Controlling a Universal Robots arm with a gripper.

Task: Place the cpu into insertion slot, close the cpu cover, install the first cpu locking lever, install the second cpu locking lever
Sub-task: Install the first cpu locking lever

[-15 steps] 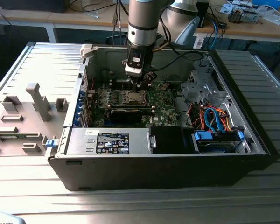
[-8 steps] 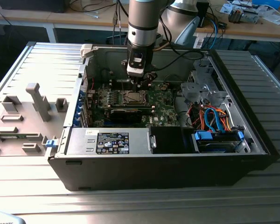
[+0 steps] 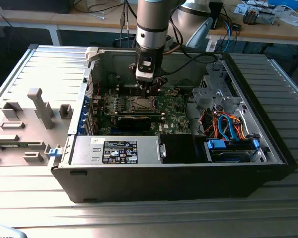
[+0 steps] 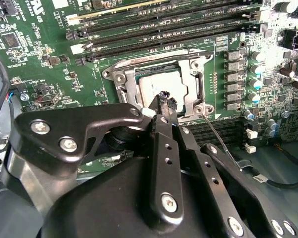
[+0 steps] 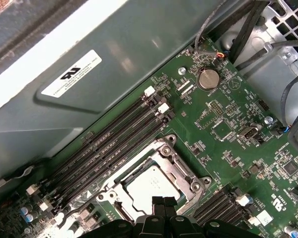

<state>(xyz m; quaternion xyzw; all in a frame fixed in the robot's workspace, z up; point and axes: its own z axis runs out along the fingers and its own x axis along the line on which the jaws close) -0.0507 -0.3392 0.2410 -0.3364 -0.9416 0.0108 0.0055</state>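
Pointing gripper (image 4: 164, 96) at cpu (image 4: 156, 84), memory slots (image 4: 154, 34) either side, lever (image 4: 219, 141) beside

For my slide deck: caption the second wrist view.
Gripper poised over the cpu, seated in the insertion slot, framed by the cpu cover.

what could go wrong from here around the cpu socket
1. The gripper hangs right over the cpu, which sits inside the cpu cover. Pushing down off-centre might scratch the metal top or skew the frame.
2. The thin locking lever sticks out beside the cpu cover in the second wrist view. It looks slim enough to slip off the gripper when pushed.
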